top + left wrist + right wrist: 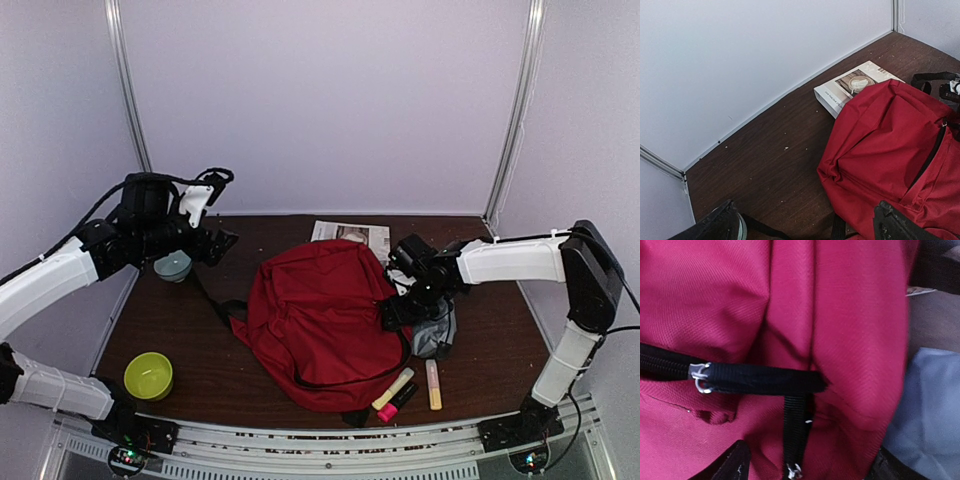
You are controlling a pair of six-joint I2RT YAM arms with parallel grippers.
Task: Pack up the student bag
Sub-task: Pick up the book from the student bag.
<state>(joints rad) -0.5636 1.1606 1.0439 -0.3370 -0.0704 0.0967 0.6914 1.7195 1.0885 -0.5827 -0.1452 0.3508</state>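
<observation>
Red backpack (320, 320) lies flat mid-table. Right claw (397, 312) sits at its right edge, jaws spread, red fabric and black zip strap (792, 435) directly beneath. Left claw (212, 243) empty, jaws wide apart, backpack off to its right.

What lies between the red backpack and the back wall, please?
A thin book lies flat there, its near edge hidden by the backpack; the top and left wrist views show it.
</observation>
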